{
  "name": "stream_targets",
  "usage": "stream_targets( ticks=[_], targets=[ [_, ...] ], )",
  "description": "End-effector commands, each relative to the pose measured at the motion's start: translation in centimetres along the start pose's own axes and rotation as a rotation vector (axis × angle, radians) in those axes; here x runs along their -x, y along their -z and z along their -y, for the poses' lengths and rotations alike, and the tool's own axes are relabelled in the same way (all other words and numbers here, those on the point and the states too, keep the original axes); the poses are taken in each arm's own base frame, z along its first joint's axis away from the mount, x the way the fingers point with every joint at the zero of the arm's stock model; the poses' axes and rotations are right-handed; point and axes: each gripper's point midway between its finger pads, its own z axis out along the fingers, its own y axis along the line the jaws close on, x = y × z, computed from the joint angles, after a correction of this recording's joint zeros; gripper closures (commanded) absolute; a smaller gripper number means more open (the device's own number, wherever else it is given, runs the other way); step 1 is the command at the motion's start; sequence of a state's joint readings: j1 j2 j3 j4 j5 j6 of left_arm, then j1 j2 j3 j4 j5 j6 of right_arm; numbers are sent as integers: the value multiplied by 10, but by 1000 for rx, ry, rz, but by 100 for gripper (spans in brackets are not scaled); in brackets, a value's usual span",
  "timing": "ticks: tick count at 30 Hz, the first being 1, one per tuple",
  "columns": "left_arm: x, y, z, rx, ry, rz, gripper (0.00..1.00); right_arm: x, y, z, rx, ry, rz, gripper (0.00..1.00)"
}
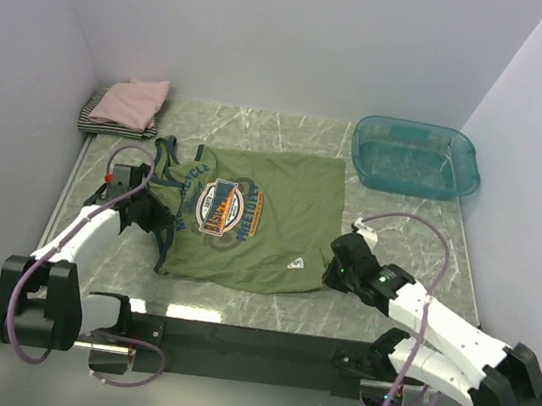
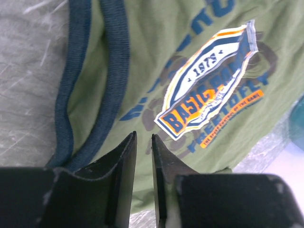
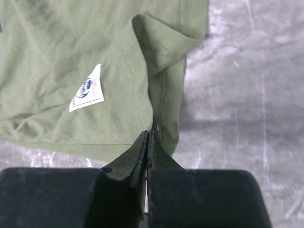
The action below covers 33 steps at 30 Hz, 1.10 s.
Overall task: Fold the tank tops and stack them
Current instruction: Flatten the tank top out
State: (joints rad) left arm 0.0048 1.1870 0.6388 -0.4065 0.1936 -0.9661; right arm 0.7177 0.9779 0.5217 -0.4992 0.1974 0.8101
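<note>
Back-left of counter [image 1: 400, 216]: pink top [image 1: 132, 100] on striped top [image 1: 94, 119]. L gripper [image 2: 143, 137] at olive tank top's [image 1: 284, 215] navy armhole, jaws a slit apart; can't tell if pinching. Top lies flat mid-counter. R gripper [image 3: 148, 132] clamped on its hem corner.

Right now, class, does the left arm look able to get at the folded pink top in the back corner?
Probably yes. The pink top lies on the left gripper's side, with only bare table between; but that gripper is down at the green tank top.
</note>
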Motion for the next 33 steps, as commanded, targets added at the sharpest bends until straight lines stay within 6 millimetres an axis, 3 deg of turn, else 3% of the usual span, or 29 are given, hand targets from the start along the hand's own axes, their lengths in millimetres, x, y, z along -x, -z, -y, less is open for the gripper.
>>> stream_targets(
  ticks=[1, 6, 18, 21, 22, 24, 26, 30, 33],
  targets=[
    [3, -8, -2, 3, 17, 14, 76, -4, 14, 12, -36, -28, -3, 100],
    [1, -14, -8, 24, 22, 3, 82, -17, 23, 16, -2, -77, -27, 100],
    [5, -20, -12, 61, 0, 6, 98, -83, 21, 31, 61, -105, -211, 99],
    [7, -20, -9, 55, -11, 7, 98, -96, 18, 39, 42, -110, -248, 78],
    [7, -20, -9, 53, -15, 6, 97, -98, 19, 43, 22, -109, -248, 62],
    [9, -19, -2, 28, -31, 3, 91, -83, 23, 40, 38, -120, -184, 49],
    [10, -16, 6, 1, -56, -3, 87, -65, 27, 34, 56, -149, -104, 45],
    [15, -7, 15, -19, -105, 7, 78, -23, 44, 23, 48, -162, 30, 46],
    [17, -2, 19, -23, -137, 9, 78, -15, 36, 17, 12, -127, 34, 57]
  ],
)
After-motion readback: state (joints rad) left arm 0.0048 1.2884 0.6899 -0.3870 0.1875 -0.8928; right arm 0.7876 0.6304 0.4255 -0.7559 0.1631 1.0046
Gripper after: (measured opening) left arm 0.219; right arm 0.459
